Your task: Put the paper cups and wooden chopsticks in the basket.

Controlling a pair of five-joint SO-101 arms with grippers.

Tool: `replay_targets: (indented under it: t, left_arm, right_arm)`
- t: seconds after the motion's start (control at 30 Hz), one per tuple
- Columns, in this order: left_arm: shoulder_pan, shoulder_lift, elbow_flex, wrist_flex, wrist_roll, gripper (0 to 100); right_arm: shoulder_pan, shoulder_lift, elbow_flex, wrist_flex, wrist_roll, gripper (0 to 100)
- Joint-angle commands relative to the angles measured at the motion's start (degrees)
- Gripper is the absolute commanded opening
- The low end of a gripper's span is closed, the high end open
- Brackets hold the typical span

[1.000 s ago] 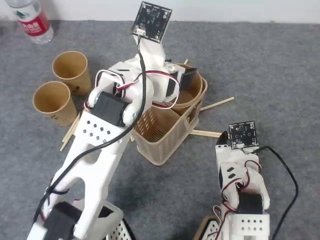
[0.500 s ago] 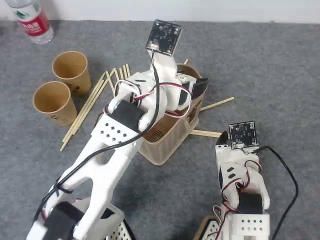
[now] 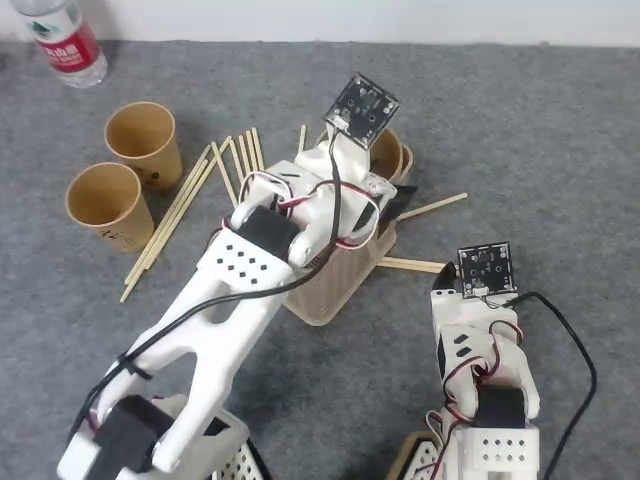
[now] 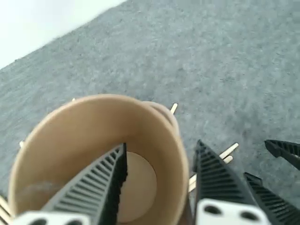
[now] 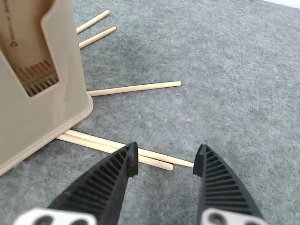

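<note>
A paper cup (image 3: 388,152) (image 4: 93,122) stands at the far right end of the beige basket (image 3: 330,290), nested in a second cup whose rim (image 4: 166,112) shows behind it. My left gripper (image 4: 159,150) is open and straddles the cup's wall, one finger inside and one outside. Two more paper cups (image 3: 145,140) (image 3: 105,205) stand upright at the left. A fan of wooden chopsticks (image 3: 200,190) lies between them and the basket. Loose chopsticks (image 3: 432,207) (image 5: 117,147) lie right of the basket. My right gripper (image 5: 164,157) (image 3: 445,285) hangs open just above those.
A plastic bottle (image 3: 65,40) stands at the back left corner. The basket's corner (image 5: 42,93) is close beside my right gripper. Another chopstick (image 5: 133,88) lies on the grey mat beyond it. Open mat stretches to the right and to the front left.
My left arm swung right across the basket, and the cup still stands at the basket's right end. The chopsticks left of the basket came into view. The right arm stayed still.
</note>
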Motion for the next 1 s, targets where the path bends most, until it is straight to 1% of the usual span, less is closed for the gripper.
replay_targets:
  t: [0.0,0.4,0.5,0.7,0.83,0.97]
  left_arm:
    - [0.18,-3.08,-3.91,-0.18,-0.70,22]
    - [0.09,-9.76,-23.69,16.88,-0.79,22]
    - [-2.20,-10.99,-28.88,20.13,-0.79,22]
    - [-11.69,-11.16,-36.53,25.05,-1.67,22]
    - [-18.55,-11.43,-38.37,27.25,-7.38,22]
    - [-25.93,-11.52,-38.37,27.60,-11.16,22]
  right_arm:
    - [-0.31,-0.84,1.05,-0.13,0.79,20.9]
    - [-0.31,-0.84,1.05,-0.13,0.79,20.9]
    - [-0.31,-0.84,1.05,-0.13,0.79,20.9]
    - [-0.31,-0.84,1.05,-0.13,0.79,20.9]
    - [-0.31,-0.84,1.05,-0.13,0.79,20.9]
    - [-0.31,-0.84,1.05,-0.04,0.79,20.9]
